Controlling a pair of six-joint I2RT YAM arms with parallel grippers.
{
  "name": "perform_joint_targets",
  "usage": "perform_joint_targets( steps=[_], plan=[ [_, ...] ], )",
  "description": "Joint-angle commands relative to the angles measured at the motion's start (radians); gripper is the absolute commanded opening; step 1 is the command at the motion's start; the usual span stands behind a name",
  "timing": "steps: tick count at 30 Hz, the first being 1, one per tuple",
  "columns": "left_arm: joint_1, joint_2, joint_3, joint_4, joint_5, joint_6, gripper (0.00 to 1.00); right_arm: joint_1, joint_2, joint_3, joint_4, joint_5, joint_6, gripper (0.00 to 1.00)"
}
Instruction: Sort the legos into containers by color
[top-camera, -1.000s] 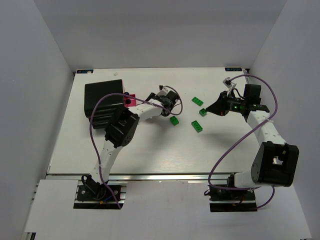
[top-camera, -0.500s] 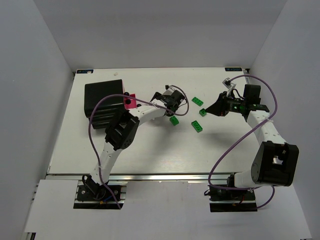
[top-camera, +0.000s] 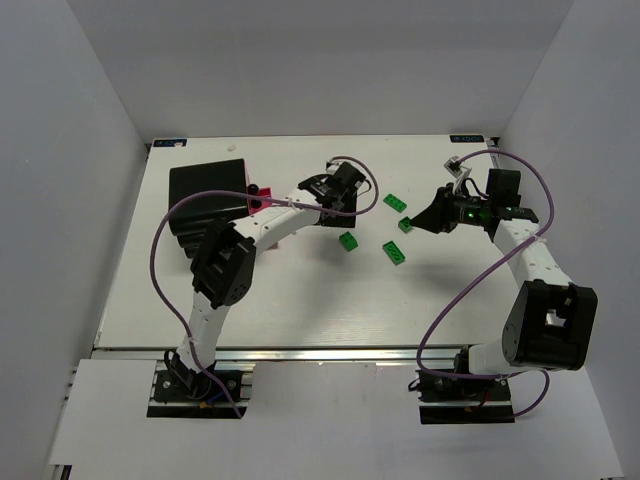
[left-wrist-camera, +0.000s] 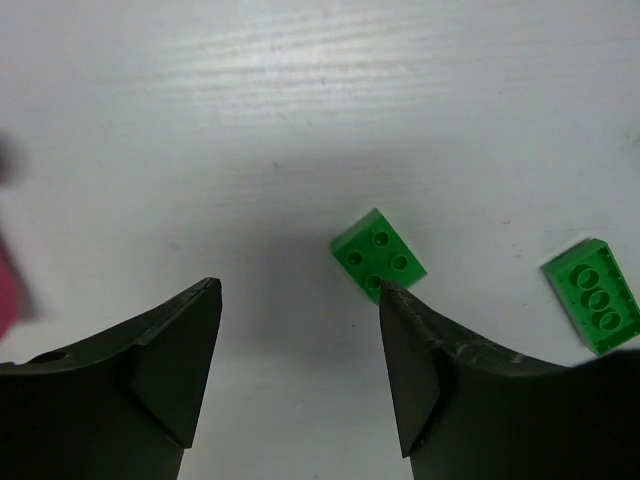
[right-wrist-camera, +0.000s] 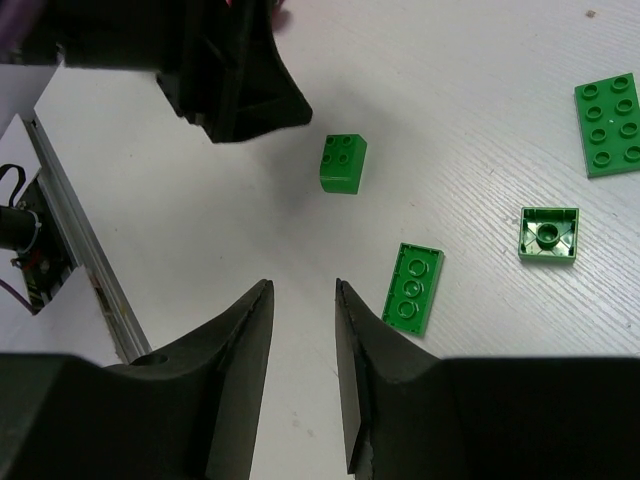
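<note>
Four green legos lie loose on the counter (top-camera: 300, 300), all well to the right of the black box (top-camera: 208, 205). None of them is in a container yet. Nearest the black box sits the 2x2 brick (top-camera: 348, 241), studs up. Further from the box come the long brick (top-camera: 395, 253), flipped underside-up, the small brick (top-camera: 404, 224), also flipped, and the flat plate (top-camera: 396, 202).

The pink box (top-camera: 262, 202) shows only as a sliver just beside the black box's right edge, with the left arm lying across it. Neither box shows its inside, so what has already been sorted cannot be told. No red or lime pieces show on the counter, which suggests those colours may be done, but that is only a guess.

The left hand (left-wrist-camera: 297, 290) hangs released, jaws wide apart with bare counter between them. The 2x2 brick sits just off its right finger (left-wrist-camera: 405, 360). It is placed between the black box and the green cluster.

The right hand (right-wrist-camera: 302, 285) is on the far side of the cluster from the black box. Its jaws are parted a little and it grips nothing, with the long brick and small brick just ahead of its tips.

So both hands are empty and four greens are left to carry. The 2x2 brick looks the likeliest next pick for the left hand.
</note>
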Motion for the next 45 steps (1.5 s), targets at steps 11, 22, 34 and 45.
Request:
perform_joint_targets(
  steps=[11, 22, 34, 45],
  plan=[
    [-0.013, 0.085, -0.004, 0.041, 0.227, -0.423, 0.85, 0.002, -0.011, 0.044, -0.003, -0.015, -0.015, 0.37],
    [0.005, 0.144, -0.042, 0.059, 0.232, -0.551, 0.75, -0.003, -0.022, 0.045, -0.006, -0.023, -0.018, 0.37],
    [0.005, 0.159, 0.063, -0.056, 0.106, -0.43, 0.16, -0.004, -0.028, 0.045, -0.005, -0.031, -0.017, 0.37],
    [0.005, -0.069, -0.09, -0.246, -0.492, -0.23, 0.06, -0.001, -0.025, 0.044, -0.001, -0.029, -0.014, 0.36]
  ],
)
